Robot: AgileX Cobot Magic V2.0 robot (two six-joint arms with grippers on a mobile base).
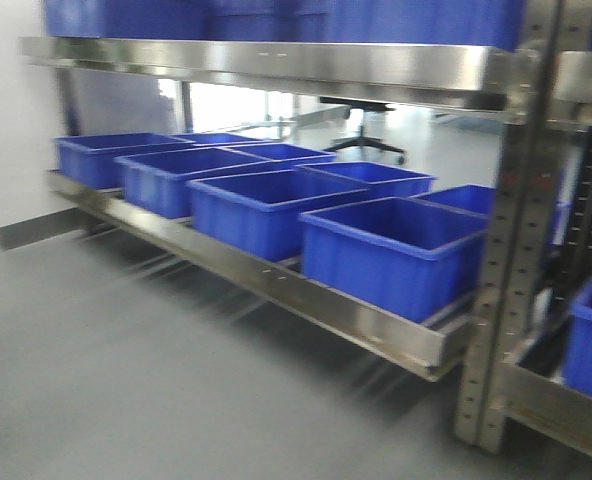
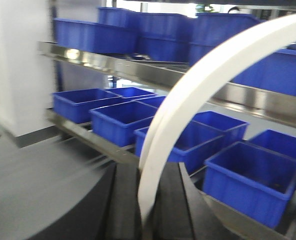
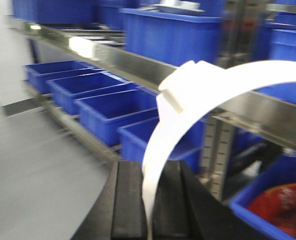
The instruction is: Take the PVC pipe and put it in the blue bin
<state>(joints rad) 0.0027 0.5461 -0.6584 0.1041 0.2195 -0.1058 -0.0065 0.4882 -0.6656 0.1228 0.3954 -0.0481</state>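
Note:
A white curved PVC pipe rises from between the black fingers of my left gripper, which is shut on it, and arcs up to the right. In the right wrist view a white curved pipe with a blocky white fitting is clamped in my right gripper. I cannot tell whether both hold the same piece. Several open blue bins stand in a row on the low steel shelf, the nearest one in the front view. Neither gripper nor pipe shows in the front view. All views are blurred.
The steel shelf rail runs diagonally above the grey floor. A perforated steel upright stands right of the bins. More blue bins sit on the upper shelf. A bin with red contents is at the lower right.

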